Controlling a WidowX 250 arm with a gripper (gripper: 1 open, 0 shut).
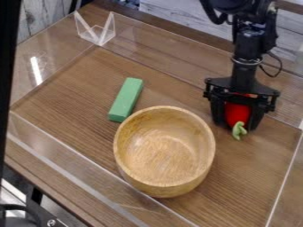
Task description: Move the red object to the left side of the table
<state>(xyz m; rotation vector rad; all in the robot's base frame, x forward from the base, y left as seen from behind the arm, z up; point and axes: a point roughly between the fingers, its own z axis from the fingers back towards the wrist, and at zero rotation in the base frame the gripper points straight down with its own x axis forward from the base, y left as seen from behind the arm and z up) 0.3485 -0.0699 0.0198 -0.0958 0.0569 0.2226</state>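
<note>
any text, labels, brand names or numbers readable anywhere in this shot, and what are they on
None can be read.
Green block: plain faces, no print visible.
Wooden bowl: only wood grain.
Red object: no marking visible.
Gripper and arm: black, with no label that can be made out at this size.
Table and its clear walls: no sign or sticker visible.

Low clear acrylic walls (48, 53) fenced the scene under even, soft light; a pale surface (178, 16) lay beyond, a dark post (10, 53) at left.
</note>
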